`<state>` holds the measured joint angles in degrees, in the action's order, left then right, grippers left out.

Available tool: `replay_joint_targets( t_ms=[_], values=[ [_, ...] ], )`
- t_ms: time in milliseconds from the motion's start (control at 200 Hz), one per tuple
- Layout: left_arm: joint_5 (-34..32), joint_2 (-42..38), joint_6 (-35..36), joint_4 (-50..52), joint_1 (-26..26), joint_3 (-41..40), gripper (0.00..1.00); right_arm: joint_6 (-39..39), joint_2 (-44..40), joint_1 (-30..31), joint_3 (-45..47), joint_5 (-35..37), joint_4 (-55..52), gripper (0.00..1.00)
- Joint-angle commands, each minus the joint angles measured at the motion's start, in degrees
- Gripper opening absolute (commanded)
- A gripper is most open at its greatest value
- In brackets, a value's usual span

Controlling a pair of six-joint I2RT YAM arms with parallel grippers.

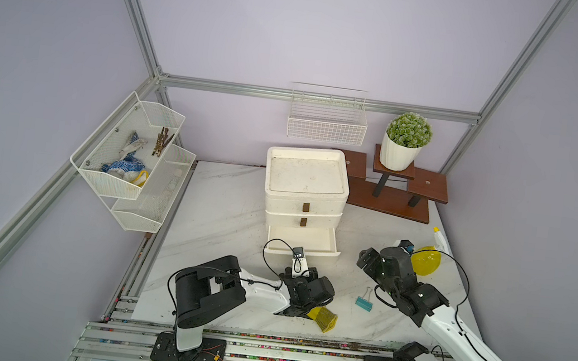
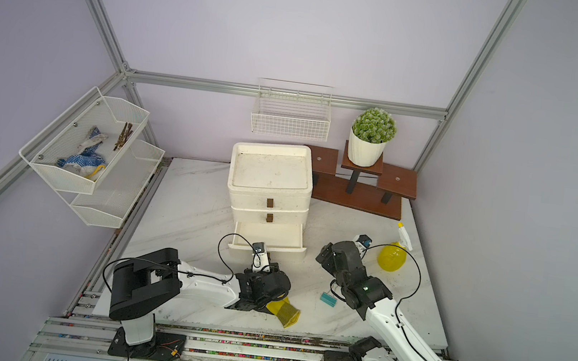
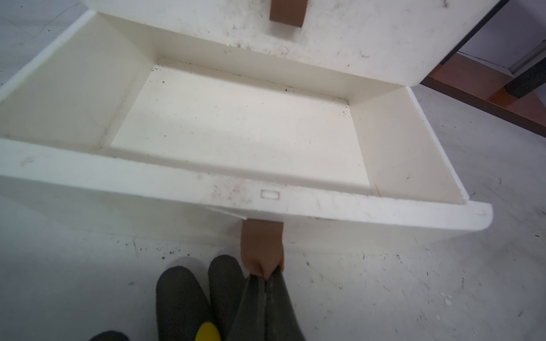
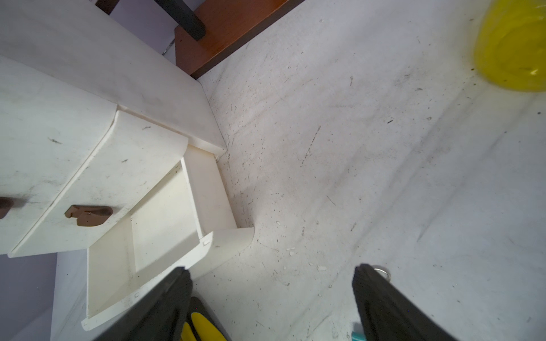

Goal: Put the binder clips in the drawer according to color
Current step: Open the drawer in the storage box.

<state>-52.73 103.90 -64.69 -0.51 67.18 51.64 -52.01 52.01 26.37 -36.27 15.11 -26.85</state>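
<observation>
Teal clip (image 1: 364, 303) loose; bottom drawer (image 1: 310, 237) open, empty.
We note left gripper (image 3: 266, 276) clamped on its handle (image 3: 261, 242), right gripper (image 4: 271, 274) spread by the clip; other clips unseen.

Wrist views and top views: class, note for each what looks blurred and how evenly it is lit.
Left wrist view: handle and left fingers soft, drawer floor sharper. Right wrist view: yellow bottle blurred at the picture's edge, right fingers soft. Both top views: evenly lit, corners darker.
</observation>
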Motion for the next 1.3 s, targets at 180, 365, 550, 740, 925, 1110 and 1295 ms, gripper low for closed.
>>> replay_joint_targets(
  t_ms=[180,365,550,740,925,1110,1295],
  values=[
    [-2.46,-3.54,-3.32,2.23,2.06,0.41,0.0,-1.55,0.51,-0.27,1.44,1.06,-1.99,0.92],
    [-3.25,-3.97,-4.13,3.15,2.5,0.22,0.0,-1.82,1.21,-0.29,1.82,0.73,-2.02,0.92],
    [-3.28,-3.89,-4.13,3.55,2.67,0.56,0.0,-1.95,2.04,-0.35,1.77,-0.37,-2.68,0.92],
    [-4.64,-5.57,-3.14,6.73,3.44,2.48,0.47,-2.76,1.73,-0.35,1.91,-2.56,-7.32,0.92],
    [-7.26,-10.1,-6.46,15.49,5.96,5.01,0.73,-0.41,2.26,-0.35,0.65,-3.7,-14.81,0.93],
    [-5.9,-16.07,-16.74,31.66,6.56,7.76,1.0,3.21,6.54,-0.27,1.06,-8.29,-16.91,0.97],
    [-3.72,-21.32,-27.27,51.06,6.09,11.33,1.0,10.02,15.14,-0.19,-0.3,-13.26,-14.76,0.93]
  ],
)
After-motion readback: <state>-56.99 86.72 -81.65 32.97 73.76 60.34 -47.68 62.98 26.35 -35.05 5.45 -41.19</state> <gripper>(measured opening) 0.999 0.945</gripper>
